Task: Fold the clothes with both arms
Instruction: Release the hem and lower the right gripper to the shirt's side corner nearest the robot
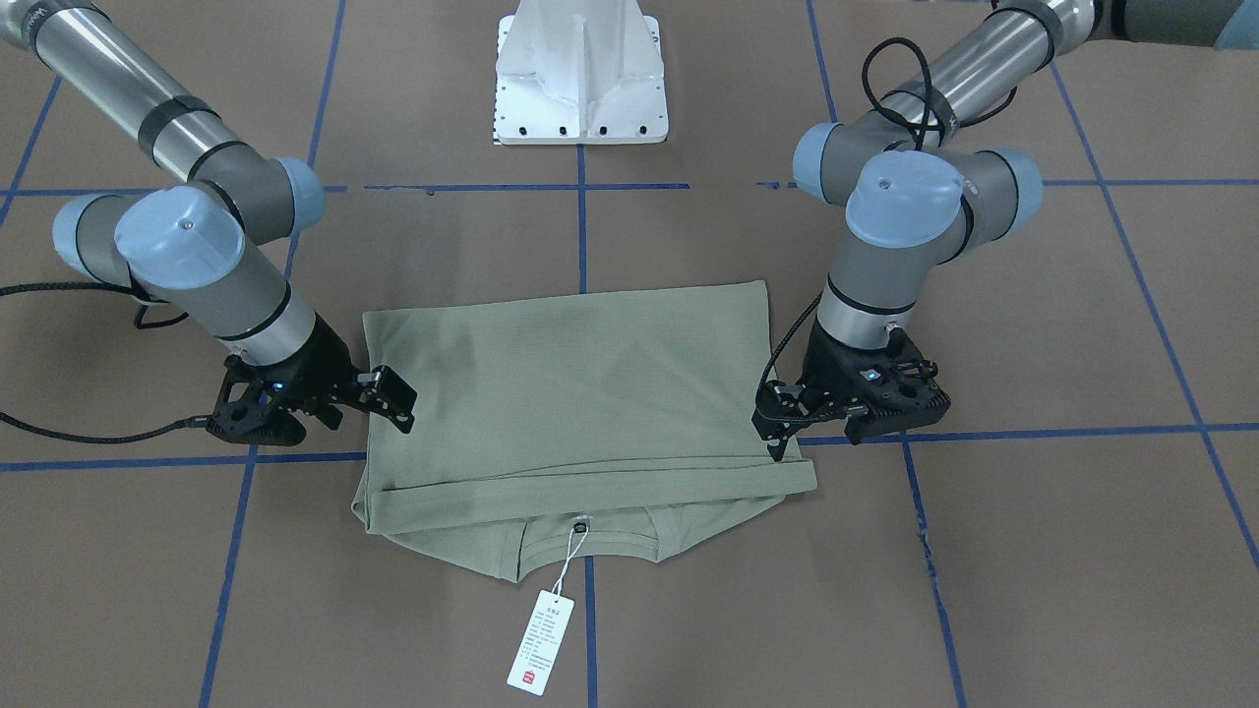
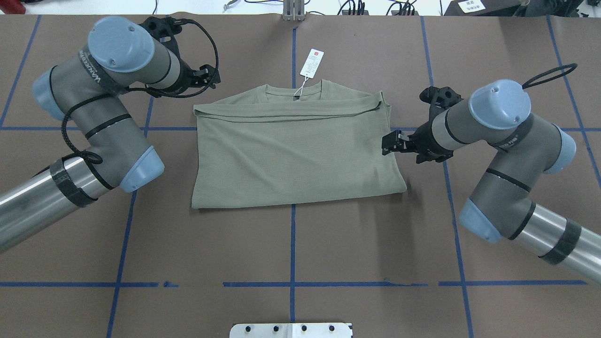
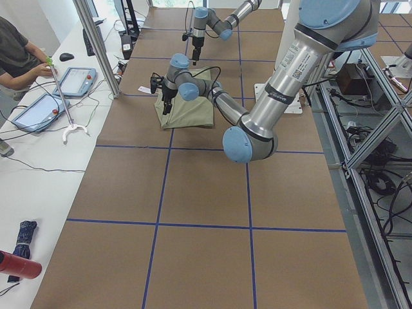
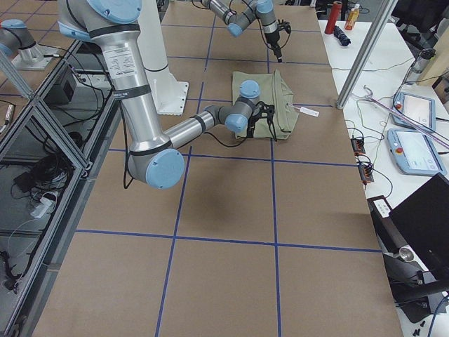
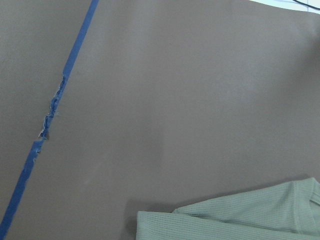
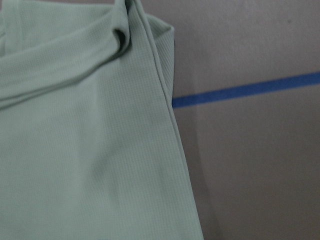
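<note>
Here the sage-green knit crew-neck shirt (image 2: 296, 155) lies folded into a flat rectangle at mid-table, collar away from the robot, its white hang tag with a red mark (image 2: 312, 62) lying beyond the collar. Overhead, the black two-finger right gripper (image 2: 389, 144) shows its jaws apart and empty, level with the shirt's right edge; the front-facing view puts them over that edge. The black two-finger left gripper (image 1: 775, 423) sits just beside the left edge by the folded-over band; I cannot tell how its jaws stand. Its wrist camera sees only 1 shirt corner and bare brown table (image 5: 175, 100). Open surface crossed by blue tape lines (image 2: 328, 284) surrounds the shirt on all 4 sides.
</note>
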`<state>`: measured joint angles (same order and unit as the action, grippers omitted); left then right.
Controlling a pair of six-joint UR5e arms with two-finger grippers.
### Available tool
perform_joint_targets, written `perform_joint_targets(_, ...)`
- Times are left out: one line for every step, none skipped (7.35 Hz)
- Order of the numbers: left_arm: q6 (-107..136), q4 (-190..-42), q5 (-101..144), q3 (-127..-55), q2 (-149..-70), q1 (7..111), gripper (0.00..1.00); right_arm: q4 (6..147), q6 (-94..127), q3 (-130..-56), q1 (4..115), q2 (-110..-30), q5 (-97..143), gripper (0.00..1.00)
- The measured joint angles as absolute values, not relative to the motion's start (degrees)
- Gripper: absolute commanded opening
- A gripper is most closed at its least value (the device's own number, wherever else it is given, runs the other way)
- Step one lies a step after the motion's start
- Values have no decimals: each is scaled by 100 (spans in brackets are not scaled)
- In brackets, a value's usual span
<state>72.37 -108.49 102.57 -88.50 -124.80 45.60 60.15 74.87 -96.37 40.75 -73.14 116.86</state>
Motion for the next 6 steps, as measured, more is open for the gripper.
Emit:
perform_joint_targets(7240,-10835,10257,-8874,-12469,4556,100,6128,7493,-9764,3912,-7428,11633,95)
perform_joint_targets(7242,-10831,10257,-8881,-12455,4555,100,6216,7496,-9810,3814,-7471,11609,83)
perform_joint_targets(7242,-10829,10257,-8883,-12450,4553,100,6261,7497,-9819,3769,-7486,11610,72)
perform_joint_targets(7242,-10828,10257,-8884,-12447,4553,100,6281,7497,-9812,3732,-7487,11619,72)
perform_joint_targets(7241,-10828,10257,-8881,-12443,4553,100,6289,7497,-9791,3674,-7487,11627,72)
perform_joint_targets(7237,-10828,10257,-8878,-12437,4553,100,6291,7497,-9778,3630,-7486,11636,70)
